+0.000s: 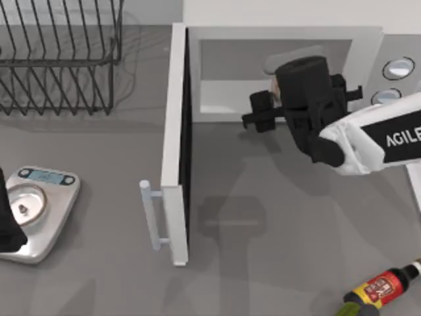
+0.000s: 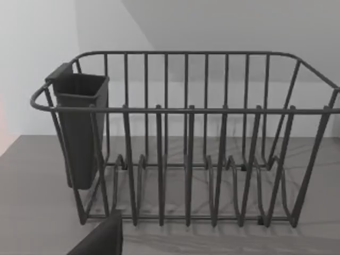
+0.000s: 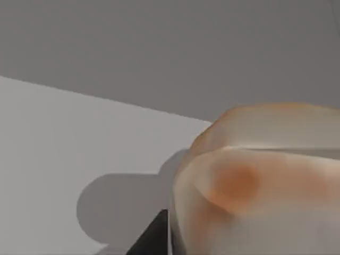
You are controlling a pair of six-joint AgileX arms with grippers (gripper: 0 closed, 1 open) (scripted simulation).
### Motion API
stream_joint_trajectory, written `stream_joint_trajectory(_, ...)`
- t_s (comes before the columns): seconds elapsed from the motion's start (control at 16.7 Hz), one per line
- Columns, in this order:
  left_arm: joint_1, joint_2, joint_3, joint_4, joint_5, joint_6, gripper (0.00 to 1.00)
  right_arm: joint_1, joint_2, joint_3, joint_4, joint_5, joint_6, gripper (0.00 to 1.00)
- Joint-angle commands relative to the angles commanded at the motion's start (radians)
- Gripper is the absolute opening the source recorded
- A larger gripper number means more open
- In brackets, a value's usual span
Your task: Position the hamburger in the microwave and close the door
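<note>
Half done, maybe. Right jaws [image 1: 273,92] inside microwave [image 1: 368,46], gripping hamburger [image 3: 260,180] between them, bun low over cavity floor. Left: let go, pull out, shut door [image 1: 176,141], wide open now. Left arm parked by scale [image 1: 39,210]; can't tell its jaws.

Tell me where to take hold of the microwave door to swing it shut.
Grip the light-grey bar handle on the door, at the free edge farthest from the microwave. It stands off the outer face on the top view's left, so come from that side, where the left gripper sits parked; fingers can close around the bar.
</note>
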Motion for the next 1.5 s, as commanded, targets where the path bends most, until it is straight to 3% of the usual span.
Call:
stream_joint_trajectory(0.3, 0.000, 0.000, 0.000, 0.000, 0.000, 0.000, 1.00, 0.047, 0.116, 0.027, 0.238, 0.082, 0.160, 0.00)
stream_joint_trajectory(0.84, 0.000, 0.000, 0.000, 0.000, 0.000, 0.000, 1.00, 0.039, 0.155, 0.063, 0.240, 0.081, 0.173, 0.00)
stream_joint_trajectory(1.5, 0.000, 0.000, 0.000, 0.000, 0.000, 0.000, 1.00, -0.083, 0.527, 0.756, -0.011, -0.027, 0.113, 0.00)
